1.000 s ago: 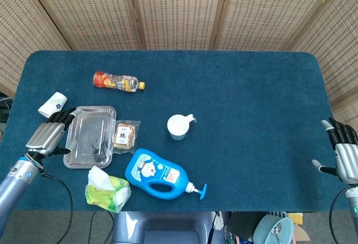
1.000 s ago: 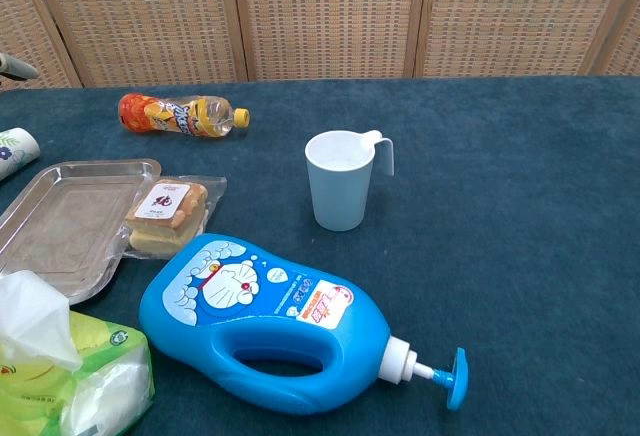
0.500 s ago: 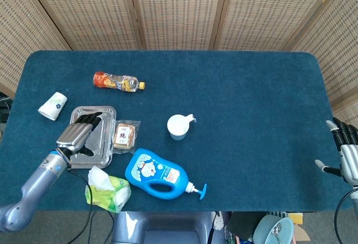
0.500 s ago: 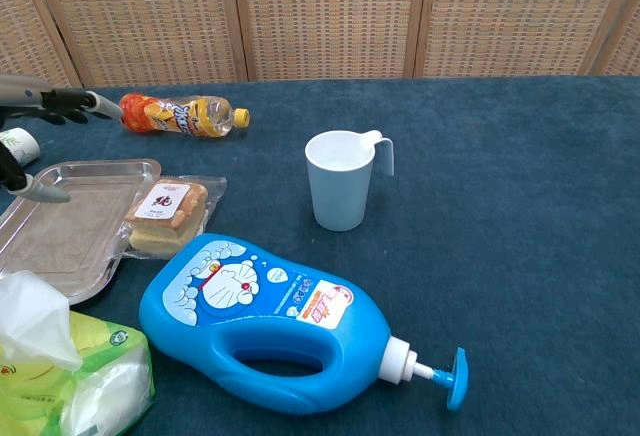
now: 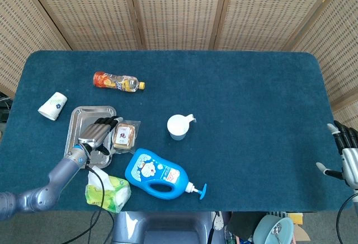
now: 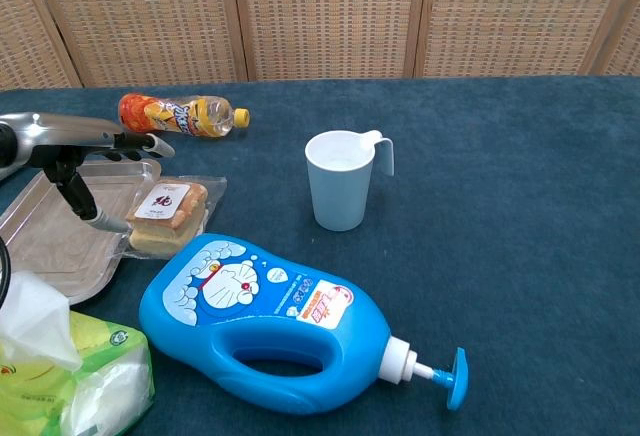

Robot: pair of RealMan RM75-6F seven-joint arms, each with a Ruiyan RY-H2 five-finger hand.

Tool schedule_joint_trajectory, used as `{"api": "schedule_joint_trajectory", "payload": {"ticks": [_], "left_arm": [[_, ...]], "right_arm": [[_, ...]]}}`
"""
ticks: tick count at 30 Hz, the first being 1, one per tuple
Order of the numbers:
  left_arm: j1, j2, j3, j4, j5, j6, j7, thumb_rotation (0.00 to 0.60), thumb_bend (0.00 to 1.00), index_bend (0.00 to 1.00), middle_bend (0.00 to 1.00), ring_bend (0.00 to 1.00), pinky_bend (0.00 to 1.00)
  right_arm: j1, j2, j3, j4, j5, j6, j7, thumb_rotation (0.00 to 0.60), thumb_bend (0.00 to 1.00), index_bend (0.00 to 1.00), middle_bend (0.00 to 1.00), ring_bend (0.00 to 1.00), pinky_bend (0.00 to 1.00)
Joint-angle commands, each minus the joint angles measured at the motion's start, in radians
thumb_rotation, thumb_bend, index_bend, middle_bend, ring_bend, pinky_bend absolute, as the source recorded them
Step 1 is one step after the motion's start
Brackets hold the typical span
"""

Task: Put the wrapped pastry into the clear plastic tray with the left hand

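Above the clear plastic tray (image 5: 75, 118), the left hand (image 5: 96, 134) hovers with fingers apart, holding nothing. The wrapped pastry (image 5: 125, 135) lies on the table (image 5: 251, 104) just right of that tray, beside the fingertips (image 6: 150, 143).

No wording is showing clearly enough to read; the blue detergent bottle (image 6: 265, 324) is carrying a cartoon cat picture and blurred characters.
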State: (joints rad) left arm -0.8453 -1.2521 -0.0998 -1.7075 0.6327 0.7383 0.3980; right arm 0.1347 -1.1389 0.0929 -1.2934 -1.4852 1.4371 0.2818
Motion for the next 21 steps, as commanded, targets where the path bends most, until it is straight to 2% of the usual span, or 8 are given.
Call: {"api": "schedule_joint_trajectory", "payload": {"ticks": [1,12,18,21], "left_arm": [[-0.016,-0.012,0.008,0.009,-0.010,-0.004,0.001,0.600,0.28,0.00,0.00,0.00,0.00],[-0.063,-0.078,0.035,0.078,-0.041,-0.008,0.008,0.600,0.30,0.00,0.00,0.00,0.00],[-0.075,-0.106,0.043,0.114,-0.061,-0.015,-0.008,0.600,0.37,0.01,0.00,0.00,0.07],[-0.079,-0.122,0.047,0.134,-0.056,-0.021,-0.017,0.600,0.42,0.08,0.04,0.00,0.13]], "right_arm": [[-0.005,-0.002,-0.001,0.007,-0.002,0.007,0.009,0.600,0.18,0.00,0.00,0.00,0.00],[-0.013,-0.013,-0.005,0.037,-0.009,0.021,0.039,0.600,0.18,0.00,0.00,0.00,0.00],[-0.020,-0.018,-0.007,0.051,-0.011,0.031,0.053,0.600,0.18,0.00,0.00,0.00,0.00],[-0.022,-0.020,-0.009,0.055,-0.012,0.032,0.054,0.600,0.18,0.00,0.00,0.00,0.00]]}}
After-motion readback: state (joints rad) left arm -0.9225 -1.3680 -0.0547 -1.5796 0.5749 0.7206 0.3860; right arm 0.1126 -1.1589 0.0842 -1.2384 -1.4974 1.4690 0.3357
